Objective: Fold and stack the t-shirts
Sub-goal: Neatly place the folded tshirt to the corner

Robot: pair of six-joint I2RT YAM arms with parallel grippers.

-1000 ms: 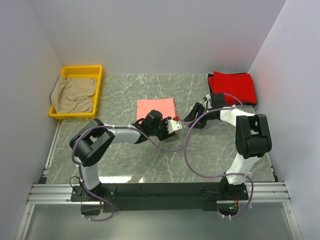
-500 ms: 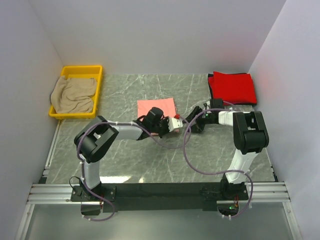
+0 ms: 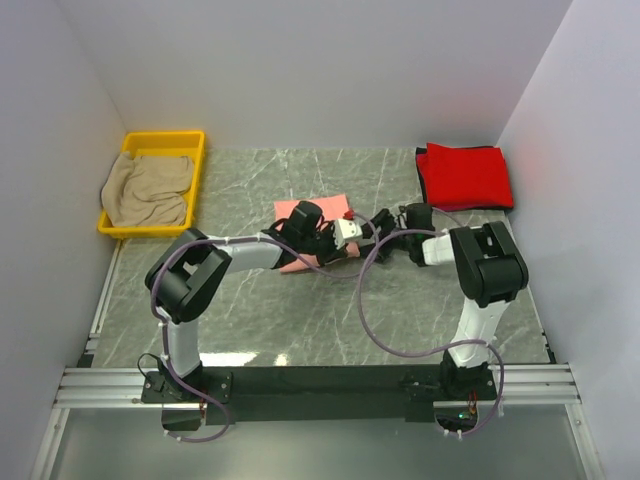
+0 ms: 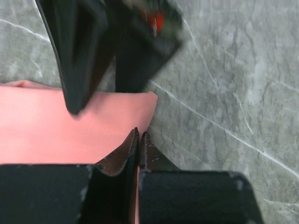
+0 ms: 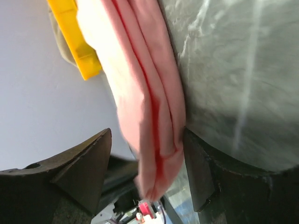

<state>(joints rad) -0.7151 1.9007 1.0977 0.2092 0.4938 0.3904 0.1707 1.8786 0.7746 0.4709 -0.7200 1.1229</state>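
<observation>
The salmon-pink t-shirt [image 3: 290, 211] lies folded in a small rectangle on the marble table's middle. My left gripper [image 3: 340, 245] is shut, its tips [image 4: 139, 134] at the shirt's right edge [image 4: 46, 130]; I cannot tell if cloth is pinched. My right gripper [image 3: 372, 222] is open, and its two fingers straddle the shirt's layered edge [image 5: 140, 84] without closing on it [image 5: 148, 133]. The bright red t-shirt [image 3: 465, 175] lies folded at the back right. The beige-tan t-shirt [image 3: 148, 190] is bunched in the yellow bin.
The yellow plastic bin [image 3: 165, 137] stands at the back left against the wall; it also shows in the right wrist view [image 5: 84, 51]. Both arms' purple cables loop over the table's near half [image 3: 365, 300]. White walls close in three sides.
The left gripper has stayed at the pink shirt's right edge. The right gripper has moved slightly left at the pink shirt's edge. The pink shirt's near right corner has shifted back; the other shirts have not moved.
</observation>
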